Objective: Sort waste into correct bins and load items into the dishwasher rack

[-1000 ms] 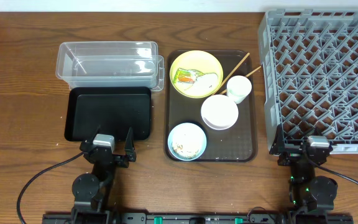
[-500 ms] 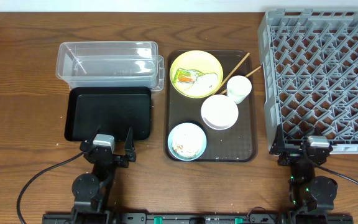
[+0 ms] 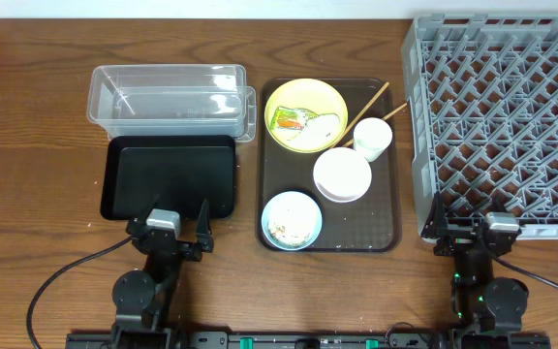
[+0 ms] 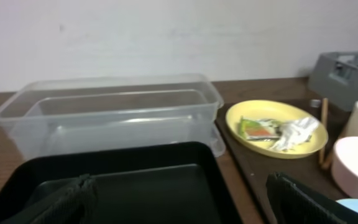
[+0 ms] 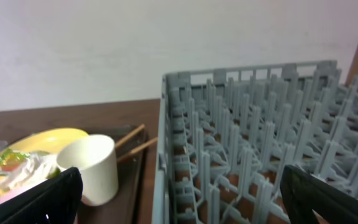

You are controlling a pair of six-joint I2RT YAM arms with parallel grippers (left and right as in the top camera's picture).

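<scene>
The yellow plate (image 3: 305,115) holds a green-and-orange wrapper (image 3: 288,120) and crumpled white paper (image 3: 325,124); both also show in the left wrist view (image 4: 261,129). A white bowl (image 3: 342,175), a light blue bowl (image 3: 292,220) with rice, a white cup (image 3: 373,138) and two chopsticks (image 3: 371,107) lie on the brown tray (image 3: 391,208). The clear tub (image 3: 168,98) and black tray (image 3: 170,175) are at the left. The grey rack (image 3: 507,121) is at the right. My left gripper (image 3: 173,231) and right gripper (image 3: 473,231) are open and empty near the front edge.
The left gripper sits just in front of the black tray (image 4: 135,180). The right gripper sits at the rack's front left corner (image 5: 166,155), with the cup (image 5: 92,168) to its left. Bare wood lies left of the tub.
</scene>
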